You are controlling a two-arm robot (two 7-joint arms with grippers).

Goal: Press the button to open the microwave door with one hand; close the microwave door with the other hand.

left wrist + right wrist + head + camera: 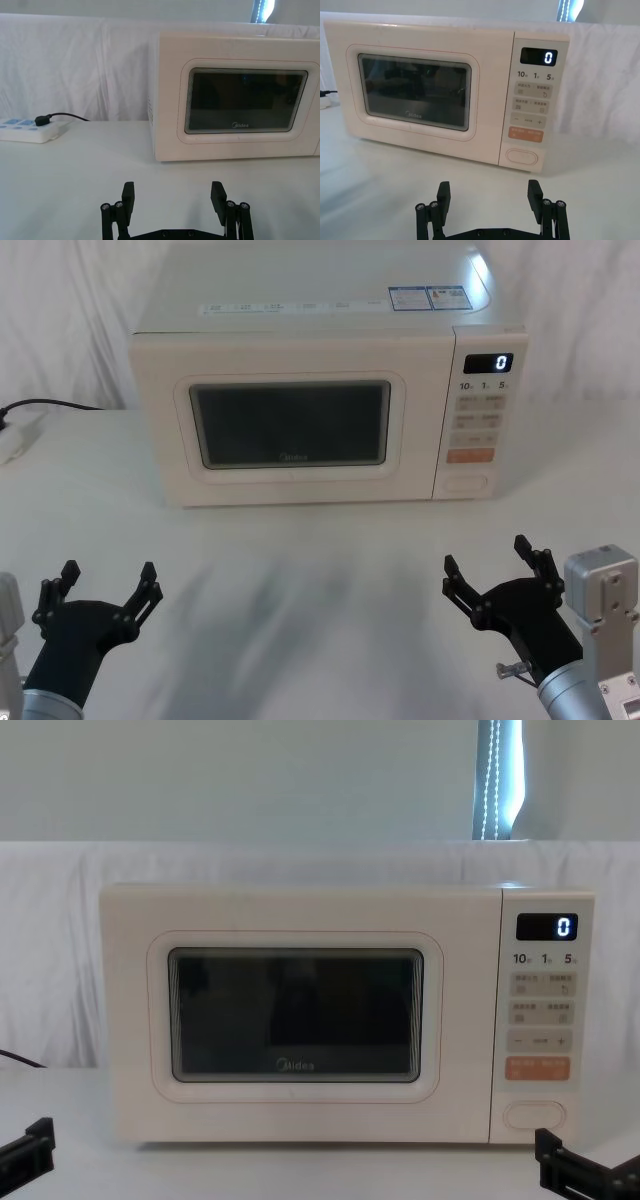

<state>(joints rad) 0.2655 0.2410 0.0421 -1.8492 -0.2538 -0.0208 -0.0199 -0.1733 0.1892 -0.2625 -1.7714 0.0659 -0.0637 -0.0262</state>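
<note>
The right gripper (490, 562) is hanging low over the table with its fingers spread wide, sitting pretty much in line with the button (466, 482), so I'm guessing it's lining up for the press. The left gripper (108, 579) is hovering spread too, off on the door side (probably waiting to shove it shut). The microwave door (290, 425) is looking fully closed, cream frame around a dark window, with that pill-shaped button at the bottom of the control panel (479, 420).

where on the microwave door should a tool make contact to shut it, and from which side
The door is shut now and has no handle to grip. Once it opens, likely hinged on the robot's left, push flat on the frame edge beside the control panel, coming from the front with the open left tool.
</note>
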